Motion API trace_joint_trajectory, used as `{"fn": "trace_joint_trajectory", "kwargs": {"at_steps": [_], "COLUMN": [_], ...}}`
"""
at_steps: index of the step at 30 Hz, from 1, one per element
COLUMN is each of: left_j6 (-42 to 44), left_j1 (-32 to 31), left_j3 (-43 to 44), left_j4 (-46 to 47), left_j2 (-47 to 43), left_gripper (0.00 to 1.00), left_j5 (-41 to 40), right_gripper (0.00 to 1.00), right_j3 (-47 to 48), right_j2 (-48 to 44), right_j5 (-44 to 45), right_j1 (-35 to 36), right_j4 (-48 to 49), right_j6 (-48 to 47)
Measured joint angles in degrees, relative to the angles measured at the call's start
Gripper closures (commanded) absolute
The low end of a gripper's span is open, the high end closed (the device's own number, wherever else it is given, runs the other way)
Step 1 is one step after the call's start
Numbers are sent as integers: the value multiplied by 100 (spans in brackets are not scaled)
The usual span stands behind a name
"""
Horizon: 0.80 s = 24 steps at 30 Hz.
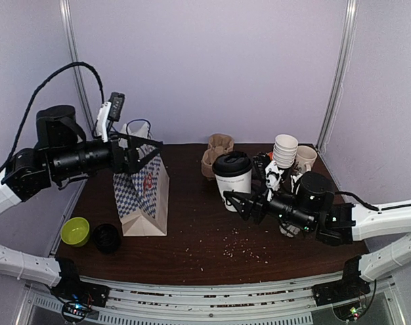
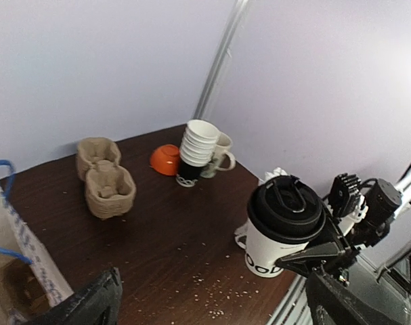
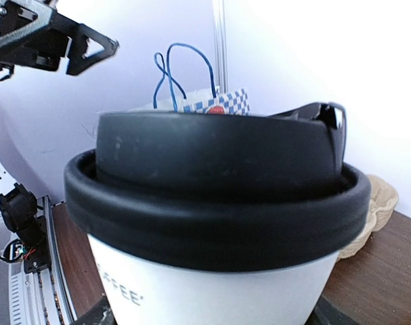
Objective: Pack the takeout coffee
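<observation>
The takeout coffee cup (image 1: 233, 177), white with a black lid, is held in the air above the table's middle right. My right gripper (image 1: 235, 201) is at its base with a finger on each side, shut on the cup. In the right wrist view the cup (image 3: 212, 223) fills the picture between the fingers. The brown pulp carrier tray (image 1: 217, 154) lies empty behind the cup, toward the back wall. My left gripper (image 1: 151, 154) hangs wide open over the mouth of the checked paper bag (image 1: 143, 196), holding nothing. From the left wrist I see the cup (image 2: 279, 230) and the tray (image 2: 105, 177).
A stack of white cups (image 1: 284, 150) and a cream mug (image 1: 305, 158) stand at the back right, with an orange bowl (image 2: 165, 159) beside them. A green bowl (image 1: 75, 231) and a black round thing (image 1: 106, 238) sit left of the bag. Crumbs dot the table (image 1: 212, 247).
</observation>
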Motion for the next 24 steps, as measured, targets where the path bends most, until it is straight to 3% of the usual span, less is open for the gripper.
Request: {"fn": "trace_joint_trajectory", "kwargs": {"at_steps": [4, 8, 13, 18, 24], "left_j6": [22, 63, 85, 33, -9], "left_j1": [-59, -116, -120, -131, -243], "left_j3": [-2, -125, -542, -951, -1268], "left_j4": [380, 487, 839, 1021, 1005], "left_j2": [686, 898, 599, 535, 501], "left_gripper": [2, 2, 2, 3, 3], "left_j5": [828, 946, 791, 730, 584], "right_gripper": [31, 31, 32, 31, 30], "right_j3": [-358, -1113, -1801, -1869, -1445], "right_j2": [-72, 201, 1611, 3320, 4614], "right_j5": [24, 225, 737, 1427, 1991], "right_j1": [39, 44, 52, 262, 507], "right_j4": [841, 1923, 3447, 5082, 5764], "right_j6": [-358, -540, -529, -494, -474]}}
